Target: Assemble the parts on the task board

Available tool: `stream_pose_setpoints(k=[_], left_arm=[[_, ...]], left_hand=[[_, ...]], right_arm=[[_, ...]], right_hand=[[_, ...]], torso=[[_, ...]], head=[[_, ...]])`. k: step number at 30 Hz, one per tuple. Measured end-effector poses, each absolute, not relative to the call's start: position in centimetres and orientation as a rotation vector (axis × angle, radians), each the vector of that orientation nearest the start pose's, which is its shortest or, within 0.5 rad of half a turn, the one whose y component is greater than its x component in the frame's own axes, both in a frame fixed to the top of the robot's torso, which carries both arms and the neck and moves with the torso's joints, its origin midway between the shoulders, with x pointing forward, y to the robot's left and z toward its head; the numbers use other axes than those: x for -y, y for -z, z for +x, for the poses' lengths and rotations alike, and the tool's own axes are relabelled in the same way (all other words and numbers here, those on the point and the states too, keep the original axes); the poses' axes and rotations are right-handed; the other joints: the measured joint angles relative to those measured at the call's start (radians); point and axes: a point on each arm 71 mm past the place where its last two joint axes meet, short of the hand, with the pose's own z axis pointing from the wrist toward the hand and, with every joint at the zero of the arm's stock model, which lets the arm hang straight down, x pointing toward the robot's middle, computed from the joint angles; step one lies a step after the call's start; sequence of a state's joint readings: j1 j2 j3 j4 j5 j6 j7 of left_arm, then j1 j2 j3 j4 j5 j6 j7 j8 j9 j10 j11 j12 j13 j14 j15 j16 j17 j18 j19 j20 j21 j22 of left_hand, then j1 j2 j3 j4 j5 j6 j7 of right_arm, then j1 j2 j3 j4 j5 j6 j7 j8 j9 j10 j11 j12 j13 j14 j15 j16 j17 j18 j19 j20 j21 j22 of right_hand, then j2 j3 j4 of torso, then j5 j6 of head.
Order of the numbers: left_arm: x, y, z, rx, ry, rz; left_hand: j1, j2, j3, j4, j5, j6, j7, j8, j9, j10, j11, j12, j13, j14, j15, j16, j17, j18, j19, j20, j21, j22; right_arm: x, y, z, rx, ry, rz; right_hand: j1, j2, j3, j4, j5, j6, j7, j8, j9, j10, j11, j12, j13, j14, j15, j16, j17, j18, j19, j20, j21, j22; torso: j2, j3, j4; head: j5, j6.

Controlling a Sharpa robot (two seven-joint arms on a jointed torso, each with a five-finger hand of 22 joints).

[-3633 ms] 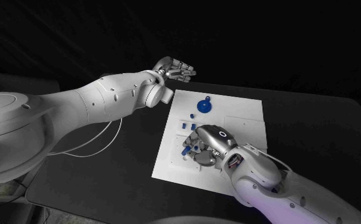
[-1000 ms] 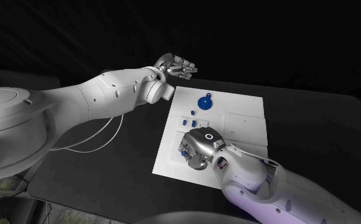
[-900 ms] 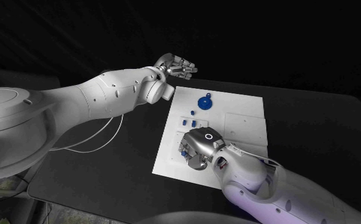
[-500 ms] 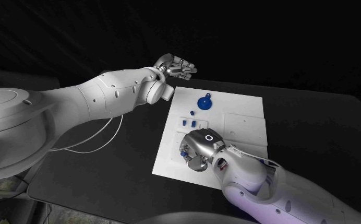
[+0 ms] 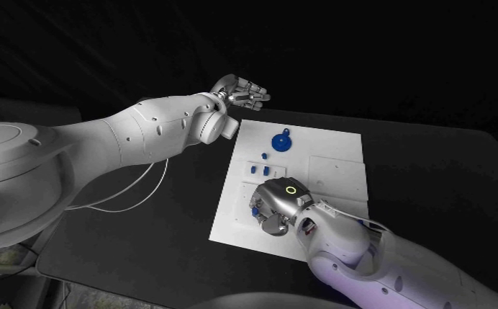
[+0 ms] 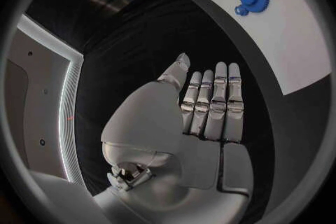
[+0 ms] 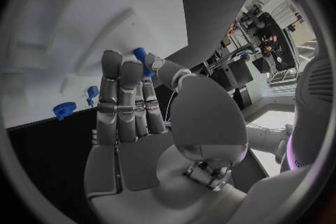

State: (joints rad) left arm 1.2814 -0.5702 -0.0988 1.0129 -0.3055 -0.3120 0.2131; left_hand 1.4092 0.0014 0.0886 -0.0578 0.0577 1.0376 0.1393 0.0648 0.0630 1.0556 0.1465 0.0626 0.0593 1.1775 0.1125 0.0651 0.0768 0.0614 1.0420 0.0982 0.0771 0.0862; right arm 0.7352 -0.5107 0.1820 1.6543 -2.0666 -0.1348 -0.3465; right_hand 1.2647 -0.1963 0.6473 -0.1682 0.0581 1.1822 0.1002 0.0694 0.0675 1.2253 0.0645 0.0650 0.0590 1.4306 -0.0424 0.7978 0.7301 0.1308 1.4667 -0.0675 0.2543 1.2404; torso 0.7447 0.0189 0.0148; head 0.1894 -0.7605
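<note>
While the left robot hand (image 5: 241, 94) is hovering flat-fingered and empty, the right robot hand (image 5: 274, 207) is pinching a small blue plastic part (image 7: 142, 60) over the white task board (image 5: 334, 181).

White, smooth-shelled arms with small dark screws; a thin pale cable (image 5: 135, 194) loops under the left arm; each silver segmented robot hand (image 5: 278, 207) is metallic.

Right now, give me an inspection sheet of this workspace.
Surface: black table, bare around the board.
Job's things: white task board; blue gear at its far end; small blue parts mid-board.
Clutter: nothing seen.
Hands: left robot hand raised beyond the board's far corner, fingers straight, holding nothing; right robot hand over the board's near half, pinching a blue part.
Cables: white cable hanging below the left arm.
Surroundings: dark backdrop.
</note>
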Motion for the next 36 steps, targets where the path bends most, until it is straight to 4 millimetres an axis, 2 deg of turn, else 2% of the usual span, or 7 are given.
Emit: stream_pose_setpoints(k=[6, 9, 15, 22, 25, 30, 36], left_arm=[[-22.3, 18.5, 58.1, -1.522, 1.114, -0.87], [-22.3, 18.5, 58.1, -1.522, 1.114, -0.871], [-22.4, 18.5, 58.1, -1.522, 1.112, -0.872], [-22.7, 18.5, 58.1, -1.521, 1.107, -0.875], [-22.8, 18.5, 58.1, -1.521, 1.106, -0.876], [-23.4, 18.5, 58.0, -1.517, 1.099, -0.879], [-24.4, 18.4, 57.7, -1.507, 1.094, -0.881]], left_hand=[[0.0, 0.0, -0.002, 0.002, 0.0, 0.0, 0.0, 0.0, 0.0, 0.0, 0.0, 0.0, 0.0, 0.0, 0.0, 0.0, 0.0, 0.0, 0.0, 0.0, 0.0, -0.001], [0.0, 0.0, -0.002, 0.002, 0.0, 0.0, 0.0, 0.0, 0.0, 0.0, 0.0, 0.0, 0.0, 0.0, 0.0, 0.0, 0.0, 0.0, 0.0, 0.0, 0.0, -0.001], [0.0, 0.0, -0.002, 0.002, 0.0, 0.0, 0.0, 0.0, 0.0, 0.0, 0.0, 0.0, 0.0, 0.0, 0.0, 0.0, 0.0, 0.0, 0.0, 0.0, 0.0, -0.001], [0.0, 0.0, -0.002, 0.002, 0.0, 0.0, 0.0, 0.0, 0.0, 0.0, 0.0, 0.0, 0.0, 0.0, 0.0, 0.0, 0.0, 0.0, 0.0, 0.0, 0.0, -0.001], [0.0, 0.0, -0.002, 0.002, 0.0, 0.0, 0.0, 0.0, 0.0, 0.0, 0.0, 0.0, 0.0, 0.0, 0.0, 0.0, 0.0, 0.0, 0.0, 0.0, 0.0, -0.001], [0.0, 0.0, -0.002, 0.002, 0.0, 0.0, 0.0, 0.0, 0.0, 0.0, 0.0, 0.0, 0.0, 0.0, 0.0, 0.0, 0.001, 0.0, 0.0, 0.0, 0.0, -0.001], [0.0, 0.0, -0.005, 0.005, 0.0, 0.0, 0.0, 0.0, 0.0, 0.002, -0.002, 0.0, 0.0, 0.0, 0.0, 0.0, 0.001, 0.0, 0.0, 0.0, 0.0, -0.001]], right_arm=[[2.0, 26.8, 36.6, -1.683, -0.726, -0.473], [2.0, 26.8, 36.7, -1.679, -0.728, -0.465], [2.2, 26.7, 36.7, -1.673, -0.742, -0.445], [2.8, 26.2, 36.4, -1.654, -0.77, -0.414], [3.6, 25.4, 36.6, -1.635, -0.782, -0.383], [6.7, 22.9, 38.5, -1.591, -0.785, -0.25], [12.8, 21.2, 41.5, -1.637, -0.773, 0.008]], right_hand=[[-0.001, -0.033, -0.051, 0.011, 0.0, -0.048, -0.003, -0.004, -0.003, -0.087, 0.018, 0.0, 0.0, -0.013, 0.013, 0.0, -0.013, 0.019, -0.001, 0.016, -0.02, -0.017], [0.029, -0.043, -0.173, 0.023, 0.0, -0.093, -0.012, -0.004, -0.003, -0.167, 0.035, 0.0, 0.0, -0.019, 0.027, -0.01, -0.03, 0.024, 0.0, 0.029, -0.044, -0.041], [0.078, -0.068, -0.334, 0.096, -0.004, -0.182, -0.034, -0.004, -0.004, -0.239, 0.057, 0.003, 0.0, -0.032, 0.04, -0.01, -0.054, 0.038, -0.001, 0.045, -0.073, -0.079], [0.105, -0.079, -0.393, 0.162, -0.004, -0.25, -0.05, -0.004, -0.006, -0.252, 0.059, 0.005, 0.0, -0.03, 0.044, -0.01, -0.064, 0.039, 0.0, 0.046, -0.078, -0.101], [0.117, -0.067, -0.371, 0.159, -0.004, -0.221, -0.038, -0.004, -0.006, -0.205, 0.043, 0.023, 0.0, -0.027, 0.042, -0.007, -0.066, 0.038, 0.0, 0.046, -0.076, -0.103], [0.076, 0.0, -0.3, 0.167, -0.006, -0.104, 0.005, 0.01, 0.002, -0.02, -0.005, 0.055, 0.001, 0.004, 0.013, 0.002, -0.066, 0.038, 0.0, 0.028, -0.036, -0.098], [0.014, 0.019, -0.264, 0.138, 0.019, 0.04, -0.039, 0.007, 0.031, 0.171, -0.077, 0.165, 0.083, 0.005, -0.038, -0.004, -0.064, -0.017, -0.002, -0.03, -0.021, -0.101]], torso=[[0.0, -0.0003, 0.0001], [0.0, -0.0005, 0.0002], [0.0, -0.0005, 0.0002], [-0.001, -0.0006, -0.0003], [-0.001, -0.0004, -0.0003], [-0.002, 0.0007, -0.0022], [-0.009, 0.0008, -0.0087]], head=[[-0.001, -0.001], [-0.001, -0.001], [-0.003, 0.0], [-0.008, 0.003], [-0.013, 0.008], [-0.03, 0.021], [-0.047, 0.035]])
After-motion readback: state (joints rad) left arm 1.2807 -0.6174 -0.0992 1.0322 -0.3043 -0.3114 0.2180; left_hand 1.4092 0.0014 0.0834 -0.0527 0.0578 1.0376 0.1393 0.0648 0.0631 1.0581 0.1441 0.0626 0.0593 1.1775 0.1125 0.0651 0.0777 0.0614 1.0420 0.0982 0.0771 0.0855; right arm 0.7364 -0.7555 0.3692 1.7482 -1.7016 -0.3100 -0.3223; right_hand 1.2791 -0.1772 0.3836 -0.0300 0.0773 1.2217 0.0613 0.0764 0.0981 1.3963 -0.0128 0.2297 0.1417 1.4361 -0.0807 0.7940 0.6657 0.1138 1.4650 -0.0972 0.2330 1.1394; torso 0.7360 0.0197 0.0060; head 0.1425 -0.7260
